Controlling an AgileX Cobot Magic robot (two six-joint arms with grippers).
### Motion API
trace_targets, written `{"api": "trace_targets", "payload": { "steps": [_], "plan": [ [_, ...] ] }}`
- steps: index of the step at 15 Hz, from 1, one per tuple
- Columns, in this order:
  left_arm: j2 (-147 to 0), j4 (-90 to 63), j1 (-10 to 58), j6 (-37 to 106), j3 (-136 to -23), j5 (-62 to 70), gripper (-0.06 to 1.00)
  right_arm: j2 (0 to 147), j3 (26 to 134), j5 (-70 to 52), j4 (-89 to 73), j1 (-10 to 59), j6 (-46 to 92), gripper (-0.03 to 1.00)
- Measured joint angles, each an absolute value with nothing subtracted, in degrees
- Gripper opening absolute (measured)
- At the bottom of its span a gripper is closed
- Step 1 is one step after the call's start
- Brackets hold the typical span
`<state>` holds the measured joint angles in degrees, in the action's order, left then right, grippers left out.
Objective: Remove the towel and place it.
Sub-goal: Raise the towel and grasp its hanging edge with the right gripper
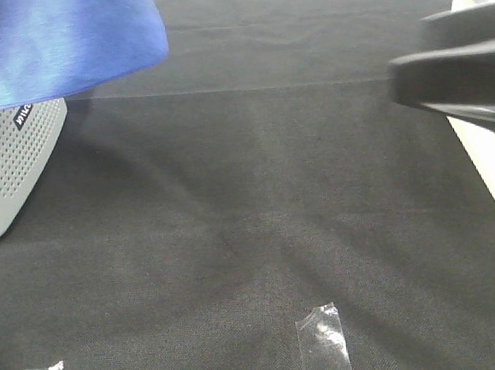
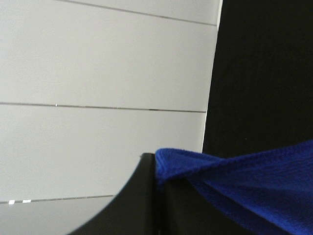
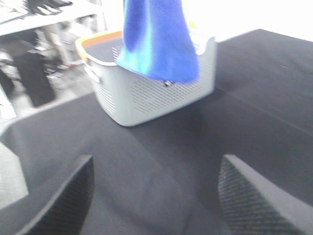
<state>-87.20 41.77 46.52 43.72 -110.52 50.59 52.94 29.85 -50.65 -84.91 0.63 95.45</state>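
Blue microfibre towel (image 1: 56, 46): it hangs at ten o'clock in the high view, over the basket's rim. We read it as lifted out of the basket so it can be carried away.
Towel hem: in the right wrist view the lower edge of the towel (image 3: 156, 39) drapes across the basket's wall. We cannot tell whether it touches.
Left gripper (image 2: 157, 196): the fingers are clenched on a folded edge of the towel (image 2: 244, 181), which spills out to one side. A pinch at the edge lets the rest hang free.
Right gripper (image 3: 156, 196): the fingers are spread apart and hold nothing. It is well above the table cover and faces the basket from well apart. In the high view it is a dark blur at three o'clock.
Perforated grey basket (image 3: 146, 98): it stands at nine o'clock in the high view (image 1: 15, 169) and has an orange inner rim.
Black cloth cover (image 1: 257, 193): bare across the middle, so we judge it the likely landing ground.
Tape strips (image 1: 324, 342): they lie at six and seven o'clock, perhaps as place marks.
Risk: we judge the hem could snag the rim if the towel is moved sideways before it clears.
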Motion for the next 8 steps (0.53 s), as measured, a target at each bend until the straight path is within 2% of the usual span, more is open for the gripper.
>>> {"api": "trace_targets", "payload": {
  "steps": [3,8],
  "plan": [
    [-89.4,41.0,51.3,44.1,-110.5,50.1,0.0,67.6,32.4,-55.1,-92.0,0.6,109.3,0.68],
    [-91.9,40.2,53.8,44.3,-110.5,46.5,0.0,84.2,43.9,-61.7,-92.8,0.7,114.1,0.8]
  ]
}}
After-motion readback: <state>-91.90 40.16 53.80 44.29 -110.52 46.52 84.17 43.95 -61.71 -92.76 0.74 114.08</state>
